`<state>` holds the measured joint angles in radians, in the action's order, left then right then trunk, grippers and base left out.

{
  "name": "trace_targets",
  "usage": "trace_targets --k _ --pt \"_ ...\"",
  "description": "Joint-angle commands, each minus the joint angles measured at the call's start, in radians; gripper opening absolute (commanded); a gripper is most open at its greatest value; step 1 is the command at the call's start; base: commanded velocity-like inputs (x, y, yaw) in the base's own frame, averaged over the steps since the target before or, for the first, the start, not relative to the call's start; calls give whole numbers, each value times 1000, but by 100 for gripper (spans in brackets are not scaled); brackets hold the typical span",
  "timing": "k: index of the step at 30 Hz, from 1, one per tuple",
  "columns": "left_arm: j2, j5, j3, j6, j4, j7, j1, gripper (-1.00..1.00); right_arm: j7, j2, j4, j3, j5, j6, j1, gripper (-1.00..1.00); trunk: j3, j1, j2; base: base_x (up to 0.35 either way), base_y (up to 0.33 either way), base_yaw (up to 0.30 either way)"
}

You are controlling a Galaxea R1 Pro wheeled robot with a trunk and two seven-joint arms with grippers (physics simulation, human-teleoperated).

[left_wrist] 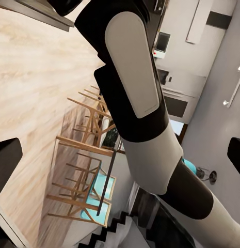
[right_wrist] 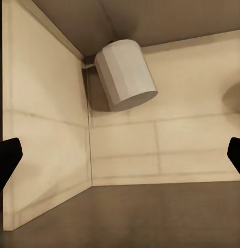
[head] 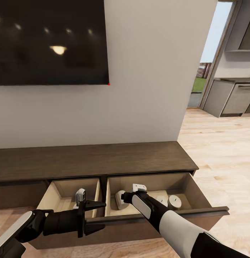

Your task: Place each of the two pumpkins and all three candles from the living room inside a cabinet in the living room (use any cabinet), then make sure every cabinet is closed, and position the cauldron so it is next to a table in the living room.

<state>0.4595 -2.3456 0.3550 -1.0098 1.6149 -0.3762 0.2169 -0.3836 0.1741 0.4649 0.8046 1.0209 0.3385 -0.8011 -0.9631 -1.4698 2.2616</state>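
Observation:
The dark-brown cabinet (head: 96,159) stands under the wall TV with both its drawers pulled out. The right drawer (head: 196,195) holds three pale candles. One candle (head: 119,199) (right_wrist: 125,75) lies tipped in the drawer's left back corner, and two stand upright (head: 162,200) (head: 174,201). My right gripper (head: 125,196) (right_wrist: 120,160) reaches into this drawer, open, with the tipped candle ahead of it and untouched. My left gripper (head: 100,216) (left_wrist: 120,155) hovers open and empty over the front rail between the drawers. Pumpkins and cauldron are out of view.
The left drawer (head: 58,195) shows its beige floor and walls. A black TV (head: 49,39) hangs above. To the right, the wood-plank floor (head: 218,143) leads past a doorway to grey kitchen units (head: 232,98). Wooden dining chairs (left_wrist: 83,155) show in the left wrist view.

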Motion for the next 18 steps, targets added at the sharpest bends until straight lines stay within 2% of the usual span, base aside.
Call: trace_targets --k 1,3,10,18 --pt "1 -11 1 0 0 -9 1 100 -8 -1 2 7 7 2 -1 100 -1 0 0 0 0 0" --pt "1 -11 1 0 0 -9 1 100 -8 -1 2 7 7 2 -1 100 -1 0 0 0 0 0" --pt "0 -11 1 0 0 -9 1 100 -8 -1 1 7 7 2 -1 100 21 27 -49 -4 0 0" --pt "0 -11 1 0 0 -9 1 100 -8 -2 1 7 7 2 -1 100 46 58 -105 -89 0 0"
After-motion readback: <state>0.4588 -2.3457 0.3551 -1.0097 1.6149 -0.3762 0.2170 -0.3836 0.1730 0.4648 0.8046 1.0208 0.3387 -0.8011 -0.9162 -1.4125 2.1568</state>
